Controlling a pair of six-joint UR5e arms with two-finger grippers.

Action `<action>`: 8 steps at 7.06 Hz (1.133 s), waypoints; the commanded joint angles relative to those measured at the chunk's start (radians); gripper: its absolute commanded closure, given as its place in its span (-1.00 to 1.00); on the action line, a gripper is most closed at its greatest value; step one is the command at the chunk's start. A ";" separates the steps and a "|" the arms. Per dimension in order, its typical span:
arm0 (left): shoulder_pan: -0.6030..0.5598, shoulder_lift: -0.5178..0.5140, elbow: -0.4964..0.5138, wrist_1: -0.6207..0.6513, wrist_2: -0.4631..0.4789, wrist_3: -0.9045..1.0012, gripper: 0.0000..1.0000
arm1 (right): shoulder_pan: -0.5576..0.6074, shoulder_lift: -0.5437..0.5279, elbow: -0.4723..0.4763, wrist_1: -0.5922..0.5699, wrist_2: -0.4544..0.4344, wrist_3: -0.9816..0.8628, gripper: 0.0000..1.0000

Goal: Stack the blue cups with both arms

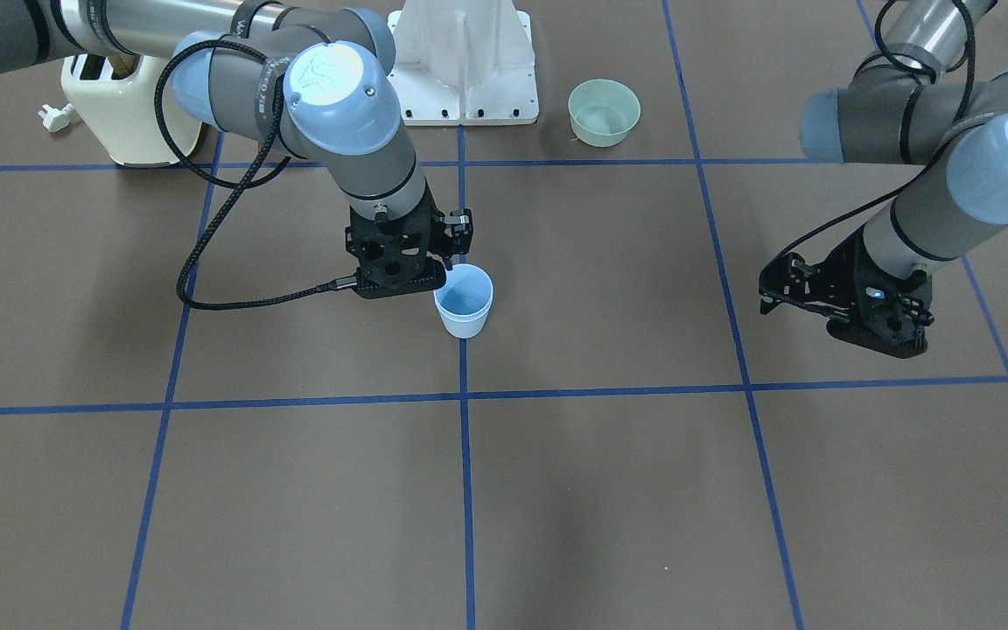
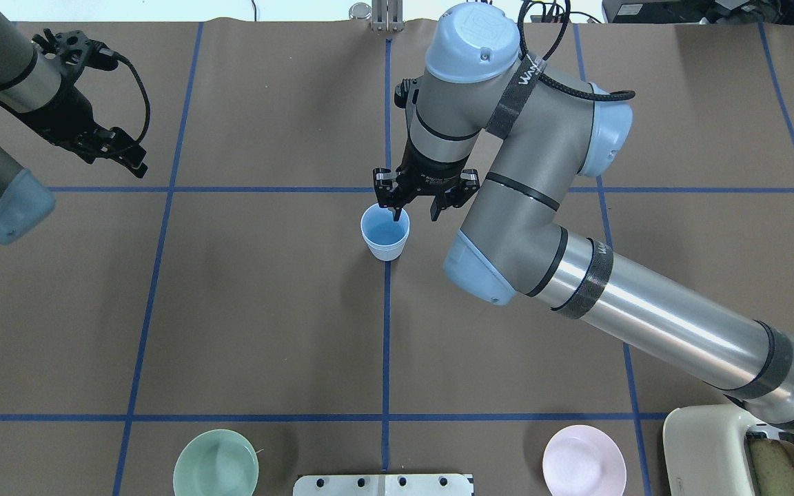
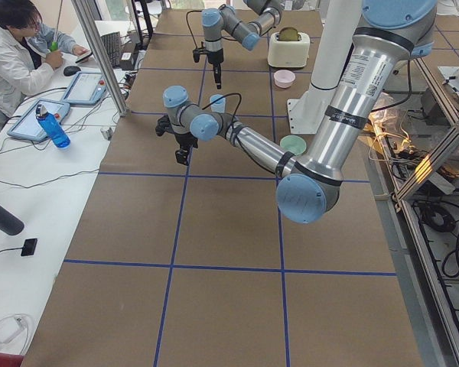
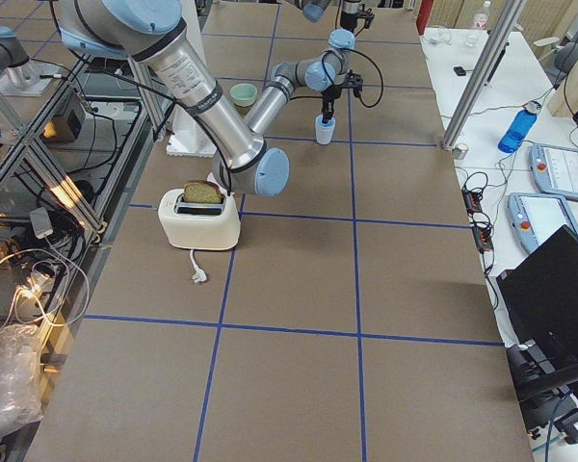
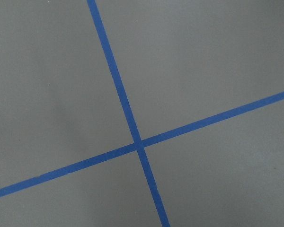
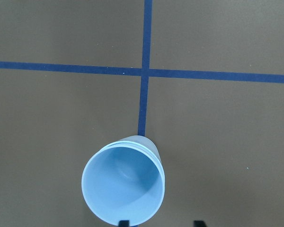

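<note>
Overhead: fixed behind the robot, looking forward and down on the desk (image 2: 266,310). Front-facing: across the desk, facing back, steeply down. Side views: from either desk end, along its length, far off. Left wrist: close, straight down on a tape cross (image 5: 137,142). Right wrist: close above the blue cups (image 6: 123,187), shared with overhead, front-facing and right-side views.

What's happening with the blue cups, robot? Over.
Right gripper open over blue cups, straddling rim. Cups look nested, upright. Left gripper aside, empty.

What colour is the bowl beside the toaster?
The bowl is pale pink; the overhead exterior view shows it best.
</note>
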 commanded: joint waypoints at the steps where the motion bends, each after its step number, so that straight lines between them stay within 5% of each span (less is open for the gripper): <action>1: -0.032 -0.002 0.001 0.005 -0.040 0.001 -0.95 | 0.051 -0.048 0.014 0.073 0.006 -0.013 -1.00; 4: -0.081 0.000 0.005 0.037 -0.045 0.088 -0.98 | 0.224 -0.190 0.066 0.116 0.012 -0.076 -1.00; 6: -0.164 -0.002 0.001 0.161 -0.046 0.265 -0.99 | 0.351 -0.287 0.073 0.116 0.024 -0.340 -1.00; 8: -0.259 -0.002 0.009 0.254 -0.046 0.407 -0.99 | 0.432 -0.367 0.089 0.104 0.018 -0.391 -1.00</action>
